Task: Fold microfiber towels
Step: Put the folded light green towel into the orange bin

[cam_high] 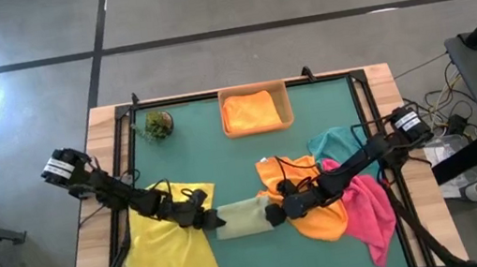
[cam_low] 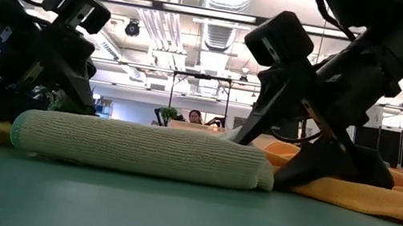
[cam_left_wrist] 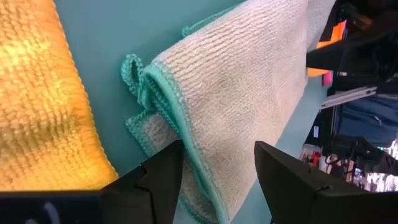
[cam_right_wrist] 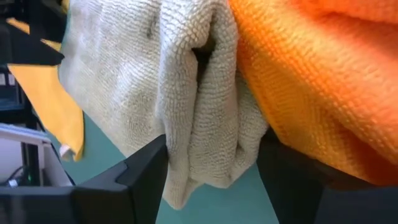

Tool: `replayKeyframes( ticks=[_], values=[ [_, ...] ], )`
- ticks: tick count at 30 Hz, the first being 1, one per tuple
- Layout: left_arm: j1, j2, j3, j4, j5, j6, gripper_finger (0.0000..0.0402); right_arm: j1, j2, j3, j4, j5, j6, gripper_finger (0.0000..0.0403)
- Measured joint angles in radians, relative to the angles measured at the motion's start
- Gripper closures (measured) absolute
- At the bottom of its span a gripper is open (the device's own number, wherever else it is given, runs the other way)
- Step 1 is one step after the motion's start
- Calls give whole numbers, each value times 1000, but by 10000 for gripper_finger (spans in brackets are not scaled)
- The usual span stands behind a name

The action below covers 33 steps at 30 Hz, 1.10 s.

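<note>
A folded olive green microfiber towel (cam_high: 243,217) lies mid-table between both arms. The left gripper (cam_high: 210,218) stands spread at one end, and the right gripper (cam_high: 277,213) stands spread around the other end, beside a rumpled orange towel (cam_high: 312,212).

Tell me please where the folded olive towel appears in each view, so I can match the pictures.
High view: the olive towel lies low in the centre, between the left gripper and the right gripper.
Low view: the roll across the middle.
Left wrist view: centre, running to the top right.
Right wrist view: centre and left.
Shared landmark: the orange towel beside it on the right arm's side.
</note>
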Motion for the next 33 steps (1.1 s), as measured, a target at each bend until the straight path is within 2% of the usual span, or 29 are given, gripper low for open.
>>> replayKeyframes(
  ticks=[4,8,18,22,26,33],
  values=[
    [10,0,0,-1,-2,3,222,-11,4,0,7,0,5,188],
    [11,1,0,-2,-3,6,244,-18,5,0,40,0,9,202],
    [12,1,-1,-9,-43,36,359,-35,6,0,40,-13,27,204],
    [12,1,-1,-9,-44,37,393,-38,6,-1,40,-17,26,204],
    [12,1,-2,-2,-43,40,393,-39,6,-1,39,-19,26,204],
    [12,1,-2,0,-35,44,359,-38,6,-1,41,-19,25,204]
  ],
)
